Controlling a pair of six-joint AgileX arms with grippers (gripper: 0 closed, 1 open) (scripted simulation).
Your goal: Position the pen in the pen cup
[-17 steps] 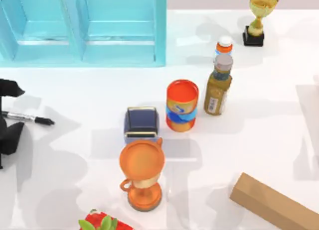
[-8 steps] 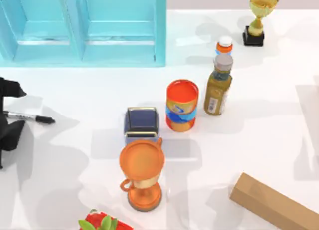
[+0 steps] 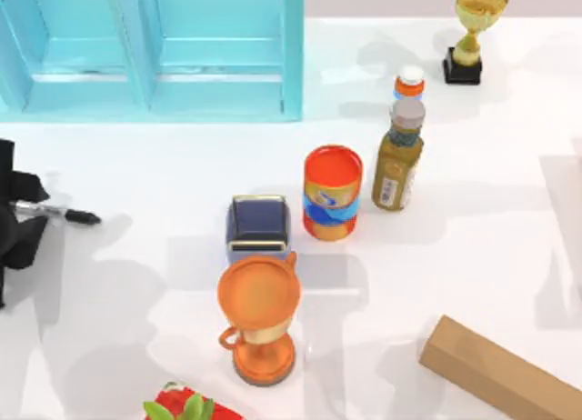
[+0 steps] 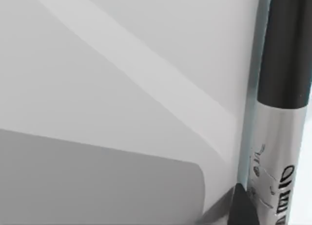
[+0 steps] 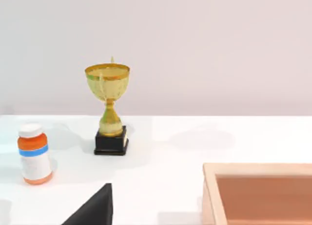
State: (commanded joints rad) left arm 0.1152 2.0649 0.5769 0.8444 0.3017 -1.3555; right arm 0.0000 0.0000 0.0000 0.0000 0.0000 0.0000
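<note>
Not far along imo. The pen [image 3: 56, 212] lies flat on the table [image 3: 455, 238] at the far left edge of the top view, mid-height, black tip pointing right. Left gripper [image 3: 11, 211] sits right over its barrel, but I can't tell if it's clenched on it or not; the wrist cam is just a close-up of the barrel [image 4: 275, 152]. The pen cup [image 3: 258, 224] is well apart, center frame, wedged between an orange trophy [image 3: 259, 302] and an orange can [image 3: 332, 193]. Lift, carry and drop are all left. Right arm looks parked off to the right.
</note>
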